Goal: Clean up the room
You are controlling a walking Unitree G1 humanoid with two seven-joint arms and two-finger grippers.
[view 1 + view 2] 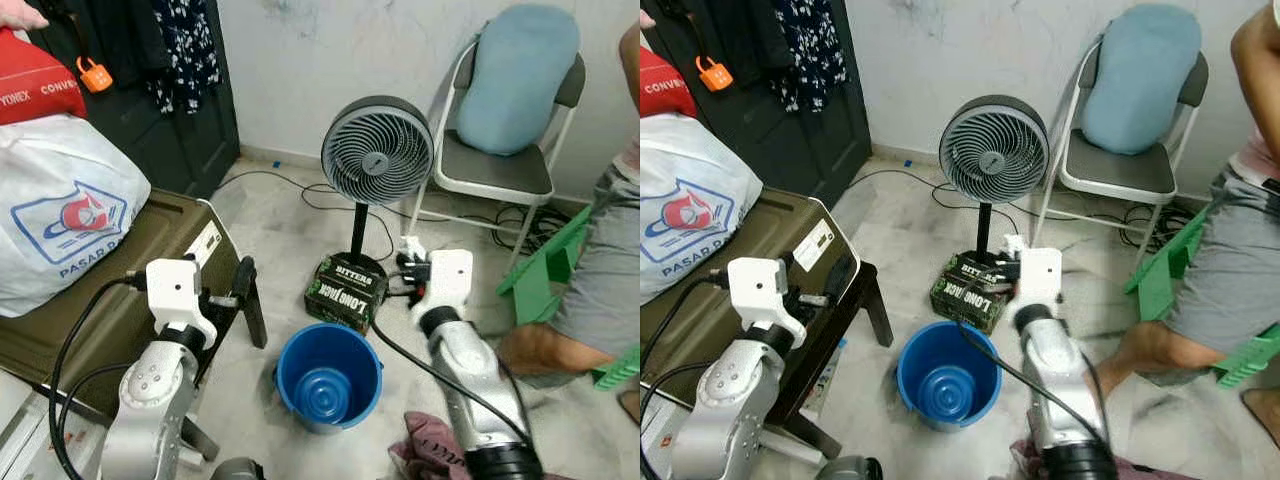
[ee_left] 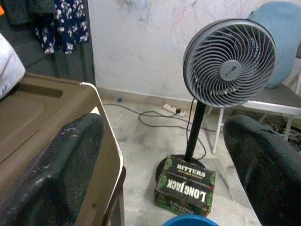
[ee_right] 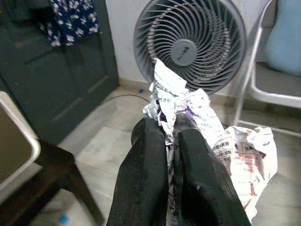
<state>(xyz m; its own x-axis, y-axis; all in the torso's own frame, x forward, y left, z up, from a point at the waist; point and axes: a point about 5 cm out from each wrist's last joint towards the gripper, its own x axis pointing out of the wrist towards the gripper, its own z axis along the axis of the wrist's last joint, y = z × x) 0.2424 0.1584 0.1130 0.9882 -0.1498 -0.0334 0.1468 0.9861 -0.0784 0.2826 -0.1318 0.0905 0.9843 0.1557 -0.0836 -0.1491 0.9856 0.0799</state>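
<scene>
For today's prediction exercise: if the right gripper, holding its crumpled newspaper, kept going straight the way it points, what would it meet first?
Probably the grey fan: the right gripper, shut on the crumpled newspaper, points at its grille. How far off the fan stands is unclear.

Left end effector (image 2: 160,155) agape, right end effector (image 3: 171,127) clamped

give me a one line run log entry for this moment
right end effector: shut on crumpled newspaper, near fan | left end effector: open, idle | blue bucket: on floor between arms
</scene>
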